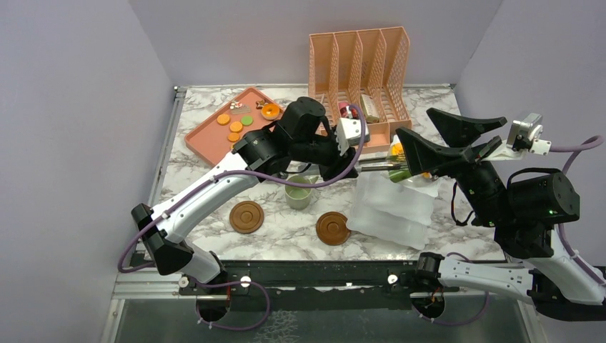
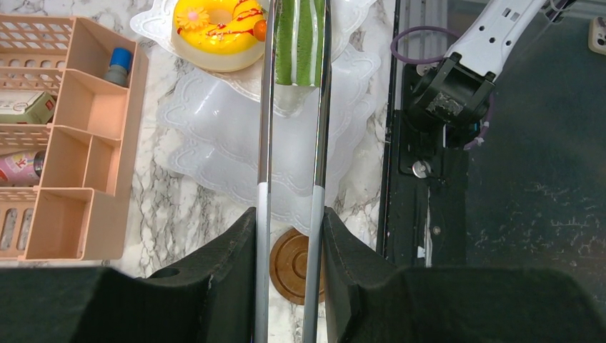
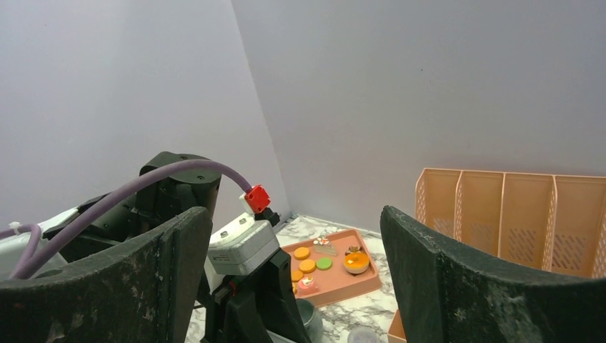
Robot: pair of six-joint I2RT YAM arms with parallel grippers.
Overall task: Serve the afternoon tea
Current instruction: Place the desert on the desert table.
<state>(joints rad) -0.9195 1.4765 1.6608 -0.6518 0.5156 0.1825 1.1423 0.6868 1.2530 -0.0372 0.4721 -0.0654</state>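
Your green striped cake [image 2: 299,43] sits pinched in metal tongs [image 2: 264,143] over the white tiered stand [image 2: 207,107], beside the yellow donut [image 2: 218,25]. Your left tool [image 2: 289,225], partly closed, clamps the tongs; your right tool [image 3: 293,221] gapes wide, holding nothing.

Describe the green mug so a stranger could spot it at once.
On the marble table, find the two round brown coasters near the front edge. The pale green mug stands on bare marble just behind the gap between them. Unlike those flat brown discs, it is upright, hollow and green.
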